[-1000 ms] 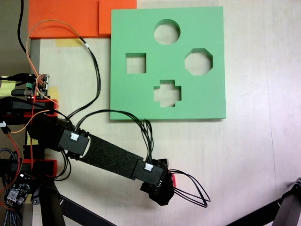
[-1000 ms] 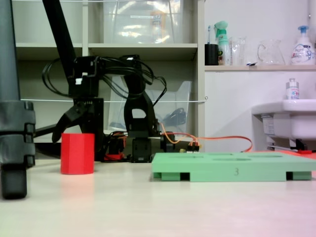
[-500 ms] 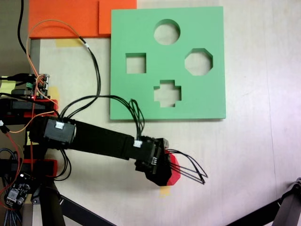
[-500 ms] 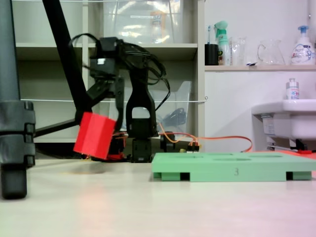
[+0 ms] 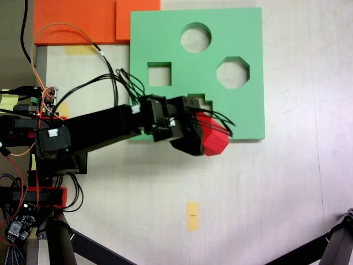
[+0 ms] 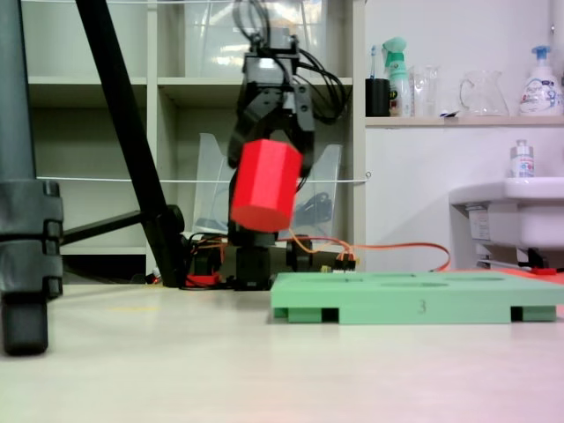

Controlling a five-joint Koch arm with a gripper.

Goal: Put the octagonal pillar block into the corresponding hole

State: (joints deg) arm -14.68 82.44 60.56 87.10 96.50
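Observation:
The red octagonal pillar block (image 5: 213,141) (image 6: 263,185) hangs tilted in the air, with my gripper (image 5: 199,137) (image 6: 269,154) shut on it. From above it sits over the near edge of the green foam board (image 5: 248,116), just below the cross-shaped cutout (image 5: 199,99), which my arm partly covers. The eight-sided hole (image 5: 232,72) lies open, farther back and to the right of the block. In the low side view the block floats well above the board (image 6: 414,301), near its left end.
The board also has a round cutout (image 5: 196,37) and a square cutout (image 5: 159,74). Orange foam pieces (image 5: 83,21) lie at the back left. A yellow tape mark (image 5: 191,215) sits on the table. Tripod legs (image 6: 26,256) stand at the near side.
My gripper has lifted the red block off the table by the yellow mark and carried it up and toward the board's near edge. The block now hangs tilted.

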